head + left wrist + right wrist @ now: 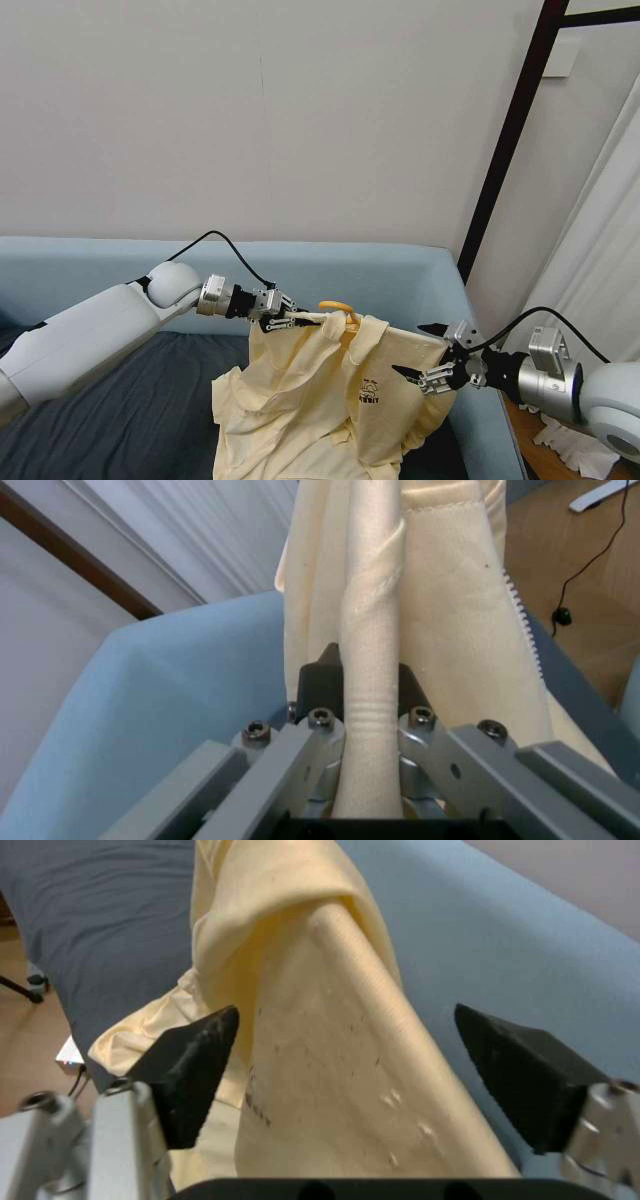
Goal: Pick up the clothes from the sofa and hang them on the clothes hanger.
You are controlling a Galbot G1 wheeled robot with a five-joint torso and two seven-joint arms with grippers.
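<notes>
A pale yellow T-shirt [320, 390] hangs above the blue sofa [120, 262], draped over a yellow hanger whose hook [336, 306] shows at its top. My left gripper [300, 321] is shut on a rolled edge of the shirt [370, 705] at its upper left, holding it up. My right gripper [424, 353] stands open at the shirt's right shoulder, one finger behind the cloth and one in front. In the right wrist view the shirt [330, 1065] lies between the spread fingers [195, 1065].
A dark cushion [110, 410] covers the sofa seat under the shirt. A dark rack pole [505, 140] rises at the right beside a pale curtain [600, 250]. Wooden floor with a white cloth [570, 445] shows at the lower right.
</notes>
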